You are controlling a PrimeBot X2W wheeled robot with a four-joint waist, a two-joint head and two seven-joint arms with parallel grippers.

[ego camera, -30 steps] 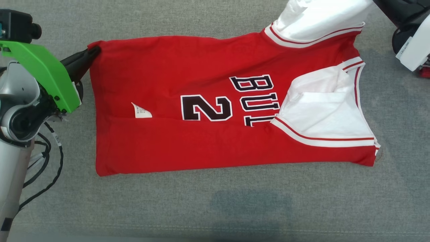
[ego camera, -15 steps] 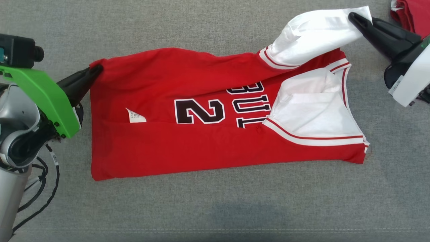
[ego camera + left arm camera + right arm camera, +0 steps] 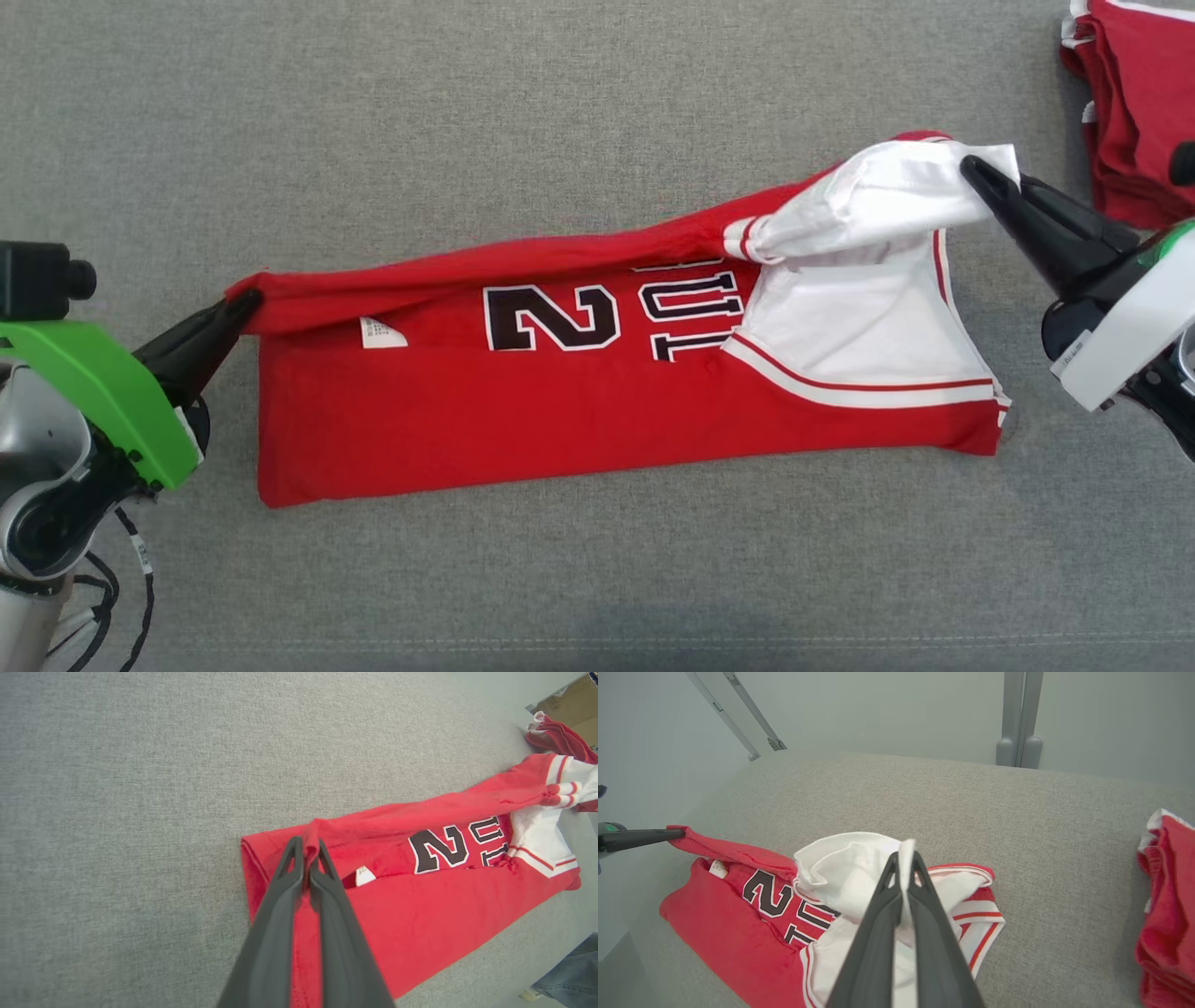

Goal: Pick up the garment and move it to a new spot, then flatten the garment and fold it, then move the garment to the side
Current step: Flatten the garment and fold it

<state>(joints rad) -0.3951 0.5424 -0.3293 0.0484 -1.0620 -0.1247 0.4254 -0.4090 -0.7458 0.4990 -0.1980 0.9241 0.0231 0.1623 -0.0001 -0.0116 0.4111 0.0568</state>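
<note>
Leftmost, the left jaws were pinched shut on the hem corner of the red garment [image 3: 579, 429], which lay lengthwise on the grey counter [image 3: 560, 112] with its far edge lifted. Rightward, the right jaws clamped its white sleeve [image 3: 896, 187]. Folding seemed under way: next, both arms should carry that raised edge over to the garment's middle together, keeping it taut and level.

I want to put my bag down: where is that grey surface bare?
Bare: the wide grey surface beyond the far edge of the jersey, and the strip between its near edge and the front seam. Crowded: both jersey ends, where the left gripper and right gripper pinch it, and the far right corner, by the pile of red clothes.
</note>
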